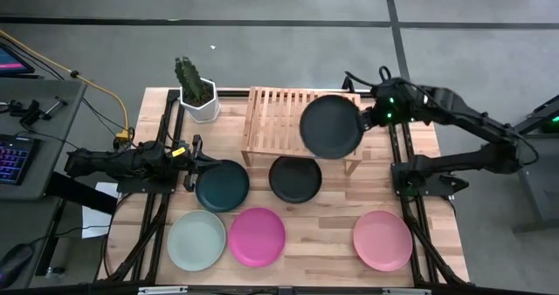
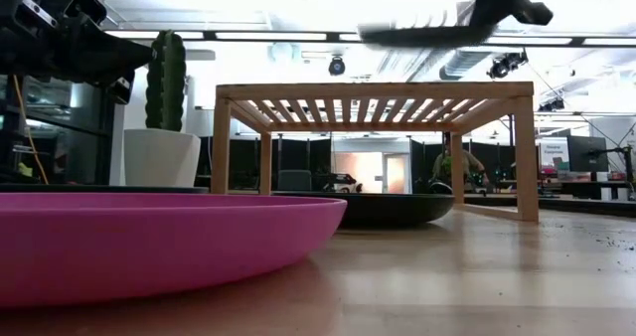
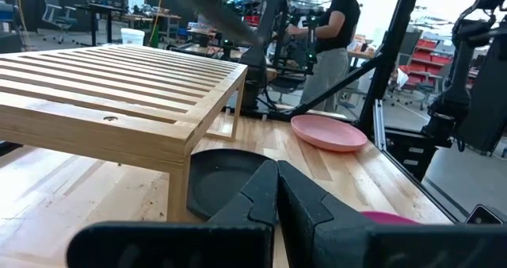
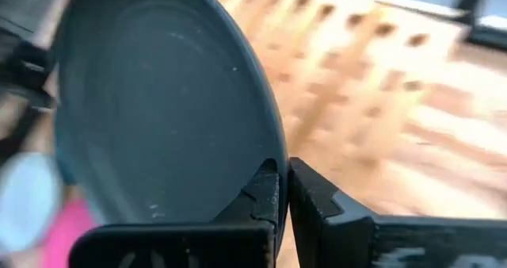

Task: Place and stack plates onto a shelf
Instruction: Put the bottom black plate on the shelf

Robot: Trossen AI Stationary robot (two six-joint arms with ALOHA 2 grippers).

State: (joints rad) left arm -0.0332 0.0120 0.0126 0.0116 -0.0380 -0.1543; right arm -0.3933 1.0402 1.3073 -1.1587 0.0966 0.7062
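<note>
My right gripper is shut on the dark grey-green plate and holds it in the air over the right part of the light-wood slatted shelf. In the low view that plate shows edge-on above the shelf top. My left gripper is shut and touches nothing; it hovers by the left rim of the dark teal plate. Flat on the table lie the teal, black, pale mint, hot pink and light pink plates. My right gripper pinches the dark grey-green plate's rim between its two fingers, at the plate's right edge. The fingers come steeply down from the table's right side. The plate is lifted clear of the shelf and lies close to flat, reaching out toward the left.
A white pot with a green cactus stands by the shelf's left end. The black plate lies just in front of the shelf. Dark frame rails run along the table's left and right sides. A person stands in the room beyond the table.
</note>
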